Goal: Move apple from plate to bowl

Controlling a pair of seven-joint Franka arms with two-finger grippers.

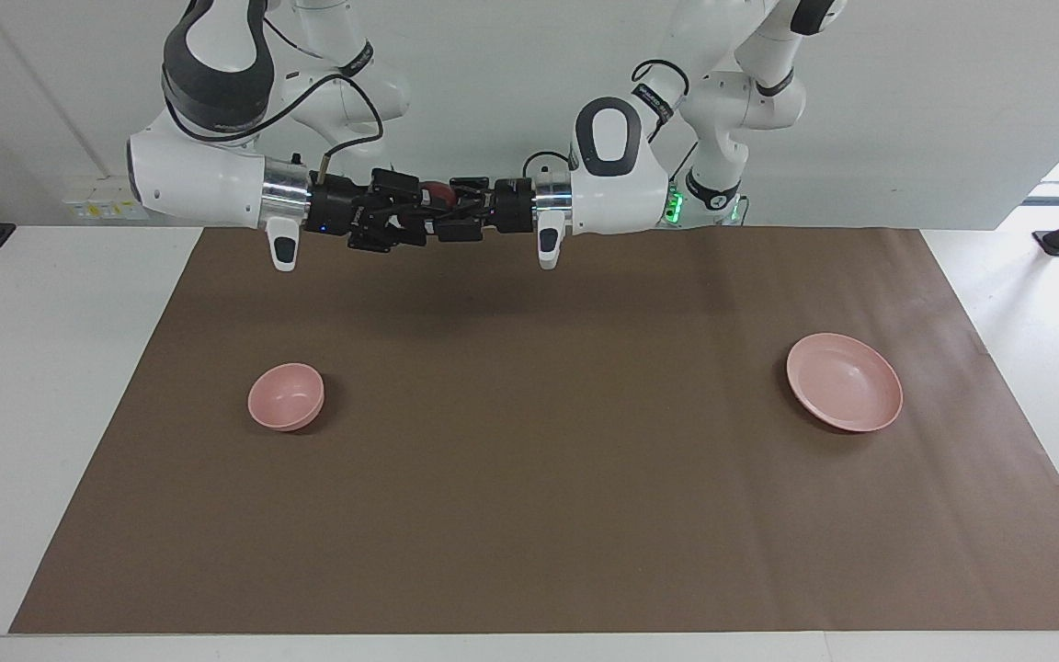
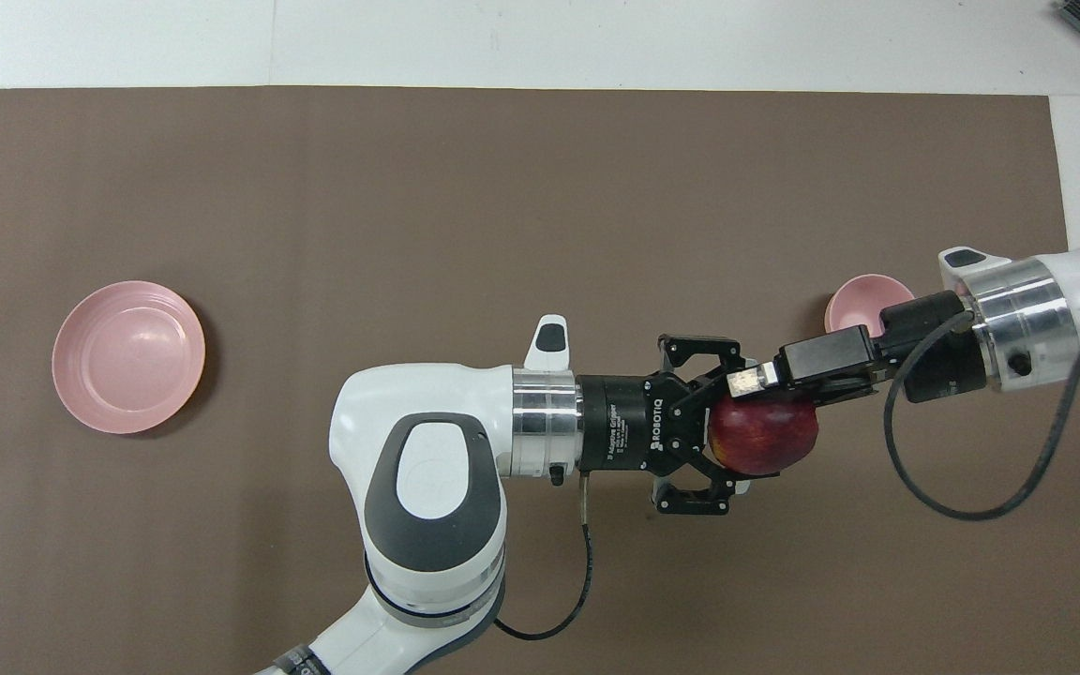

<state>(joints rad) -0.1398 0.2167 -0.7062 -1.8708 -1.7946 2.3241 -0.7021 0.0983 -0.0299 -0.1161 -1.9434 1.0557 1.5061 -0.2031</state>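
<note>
Mat [image 1: 529, 552]: brown sheet covering most of the table, with its free edge closest to the facing camera; both dishes stand on it.
Bowl [image 1: 283, 418]: small, deep and pale pink, toward the right arm's end of the table, with nothing in it.
Plate [image 1: 844, 382]: wider, flat and pale pink, toward the left arm's end, well apart from the bowl and bare.
Apple [image 2: 765, 439]: up in the air between the two grippers, over the mat's middle strip close to the robots. It is on neither dish.
Apple's look: round, dark red to maroon, with faint lighter streaks on the skin. It is narrower than the bowl's mouth.
Left gripper [image 2: 751, 441]: reaches in level, fingers spread wide and pressed on the apple's sides, so it is clamped on the fruit.
Right gripper [image 1: 419, 207]: reaches in slanting downward from the bowl's end and meets the apple from above. I cannot tell whether it has hold of it.
Step in hand: looks like a handover in mid-air from the left arm to the right.
Handling: probably firm and fairly heavy for its size, with waxy, smooth skin. It is round, so it could roll or slip out of a light pinch, and a hard squeeze could bruise it.
Where to hold: across the widest part, pads on two facing sides, clear of the other gripper's contact spots.
Risk: if one gripper lets go before the other is seated, the apple drops onto the mat.
</note>
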